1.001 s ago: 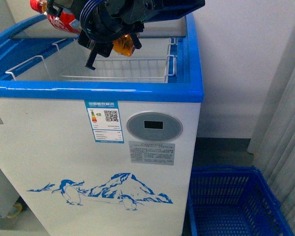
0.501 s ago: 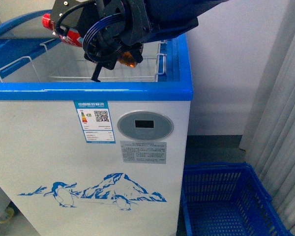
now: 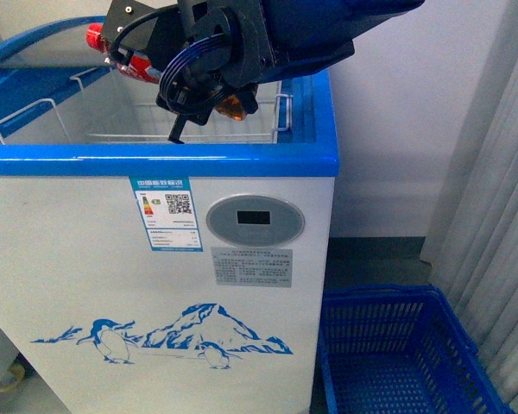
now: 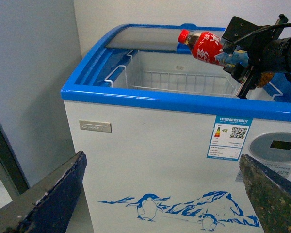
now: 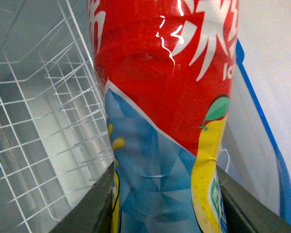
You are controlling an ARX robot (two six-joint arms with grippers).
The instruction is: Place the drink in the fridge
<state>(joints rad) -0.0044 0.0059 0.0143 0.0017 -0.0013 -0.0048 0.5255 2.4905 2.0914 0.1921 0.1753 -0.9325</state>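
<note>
White wall behind, pale curtain at the right edge, grey floor. The white chest fridge [image 3: 155, 285] with its blue top rim and penguin-and-mountain picture fills the front view; its lid is slid back, showing a white wire basket [image 3: 198, 125] inside. A blue plastic basket [image 3: 406, 354] sits on the floor well below the right gripper and off to its right, just beside the fridge. The right gripper [image 4: 233, 56] hangs over the open top of the fridge, fingers clamped on the lower body of the drink bottle [image 4: 203, 43], which lies nearly level with its red cap [image 4: 184, 35] pointing away from the gripper toward the fridge's left side. Bottle is above the wire basket, clear of it. In the right wrist view the red, blue and yellow label [image 5: 165, 121] fills the frame between the dark pads. The left gripper [image 4: 160, 194] is spread wide, holding nothing, its fingers well short of the fridge front.
</note>
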